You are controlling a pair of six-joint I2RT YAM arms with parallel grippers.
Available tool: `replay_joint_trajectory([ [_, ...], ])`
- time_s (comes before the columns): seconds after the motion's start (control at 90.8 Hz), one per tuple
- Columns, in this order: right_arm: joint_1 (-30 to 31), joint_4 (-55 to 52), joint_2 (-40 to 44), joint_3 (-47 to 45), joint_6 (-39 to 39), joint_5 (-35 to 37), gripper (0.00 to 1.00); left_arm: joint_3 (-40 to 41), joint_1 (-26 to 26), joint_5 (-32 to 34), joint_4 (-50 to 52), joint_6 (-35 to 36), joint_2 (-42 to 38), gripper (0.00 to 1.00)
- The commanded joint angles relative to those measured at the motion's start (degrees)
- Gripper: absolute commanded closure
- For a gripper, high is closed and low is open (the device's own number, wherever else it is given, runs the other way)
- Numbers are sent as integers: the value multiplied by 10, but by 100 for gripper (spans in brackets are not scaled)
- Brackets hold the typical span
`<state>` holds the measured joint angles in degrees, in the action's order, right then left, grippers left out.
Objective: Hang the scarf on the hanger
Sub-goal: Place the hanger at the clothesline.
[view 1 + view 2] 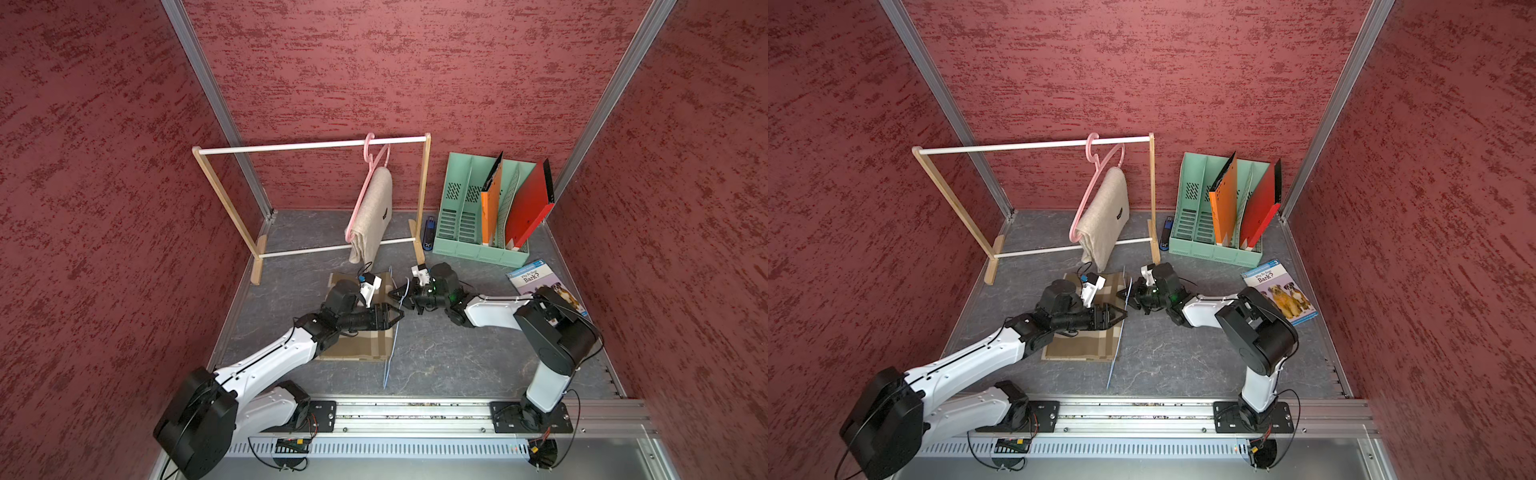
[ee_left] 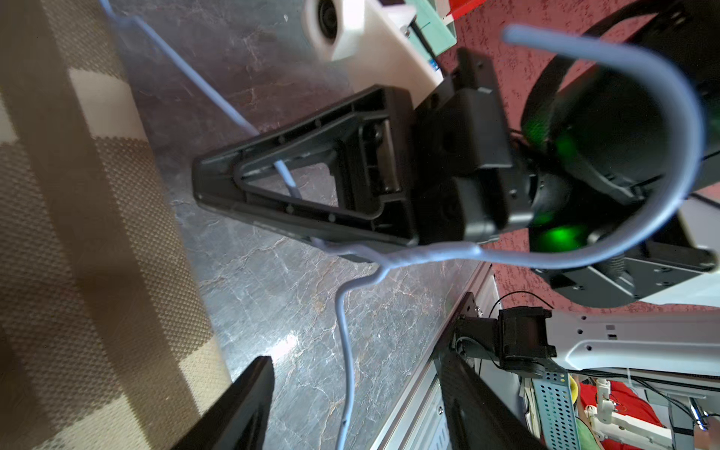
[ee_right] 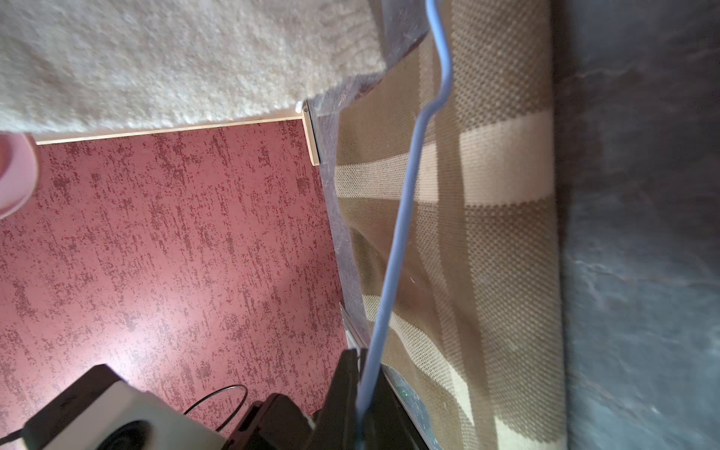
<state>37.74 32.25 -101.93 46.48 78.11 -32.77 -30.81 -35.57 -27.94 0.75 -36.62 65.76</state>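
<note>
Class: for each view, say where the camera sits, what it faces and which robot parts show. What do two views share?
Top views: overhead, looking down; both arms, left gripper, right gripper.
Left wrist: on left arm, faces right gripper shut on blue hanger; own fingers show.
Right wrist: on right arm, looks along the blue hanger over the plaid scarf; own fingers show.
Shared: both wrist views show blue hanger and plaid scarf.

Robot lab test cell: red textured wall panels (image 1: 415, 62) on alu extrusion posts (image 1: 218, 104), white-and-black robot arms (image 1: 266, 365) bolted to alu base rail (image 1: 415, 411), grey marbled desk (image 1: 436, 357).
</note>
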Motion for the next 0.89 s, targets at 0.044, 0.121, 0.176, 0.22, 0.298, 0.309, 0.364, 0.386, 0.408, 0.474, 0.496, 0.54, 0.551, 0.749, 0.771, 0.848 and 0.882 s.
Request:
replay_joint_trajectory([
  [0.044,-9,16,15,-15,-3,7,100,-4,-24,22,-39,7,38,35],
  [0.121,-10,21,14,-17,-2,5,100,-7,-35,20,-58,4,62,40],
  [0.176,-10,26,12,-17,1,3,100,-9,-40,20,-64,3,77,45],
  [0.22,-10,28,10,-16,1,2,100,-12,-44,20,-67,2,85,51],
  [0.298,-10,28,9,-16,1,4,100,-14,-47,21,-71,1,90,61],
  [0.309,-11,28,9,-16,1,4,100,-14,-47,22,-71,1,90,62],
  [0.364,-11,28,9,-17,0,4,100,-15,-47,23,-70,1,87,68],
  [0.386,-12,27,9,-17,0,5,100,-15,-47,24,-68,3,86,69],
  [0.408,-12,28,8,-18,0,6,100,-15,-47,26,-67,3,83,69],
  [0.474,-12,27,9,-19,-1,7,100,-14,-47,30,-62,5,77,71],
  [0.496,-12,27,9,-19,-1,7,100,-13,-47,31,-61,6,74,71],
  [0.54,-13,25,8,-20,-1,8,100,-12,-47,34,-59,6,71,71],
  [0.551,-13,25,7,-20,-1,8,100,-11,-47,34,-59,6,70,71],
  [0.749,-14,23,6,-19,-3,8,100,-11,-46,39,-56,10,61,88],
  [0.771,-15,23,6,-18,-3,6,100,-12,-46,39,-56,10,61,91],
  [0.848,-15,20,6,-14,-5,4,100,-13,-46,37,-59,11,66,97],
  [0.882,-15,19,6,-13,-6,4,100,-14,-46,36,-62,11,67,99],
])
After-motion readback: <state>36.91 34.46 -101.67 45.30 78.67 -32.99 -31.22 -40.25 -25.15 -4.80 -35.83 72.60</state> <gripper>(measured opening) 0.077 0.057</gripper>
